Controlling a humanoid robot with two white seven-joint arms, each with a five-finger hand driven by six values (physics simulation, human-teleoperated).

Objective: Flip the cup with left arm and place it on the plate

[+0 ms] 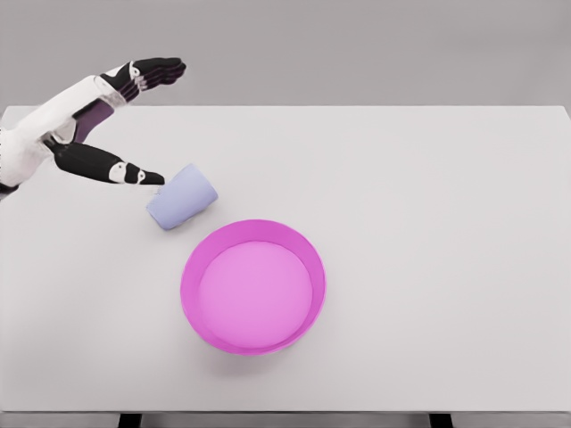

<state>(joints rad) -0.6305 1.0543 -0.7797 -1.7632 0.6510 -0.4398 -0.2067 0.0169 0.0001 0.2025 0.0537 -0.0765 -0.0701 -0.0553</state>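
Observation:
A pale lavender cup (182,197) lies tilted on its side on the white table (428,196), just up and left of the magenta plate (254,285). The plate is a round dish with a raised rim and nothing in it. My left hand (147,125) comes in from the left edge, spread wide open. Its thumb tip (150,177) sits right at the cup's left side, touching or nearly so, while the fingers (156,69) stretch out well above and behind the cup. Nothing is held.
The table's far edge runs across the top, its near edge along the bottom with dark legs showing below. A grey wall is behind.

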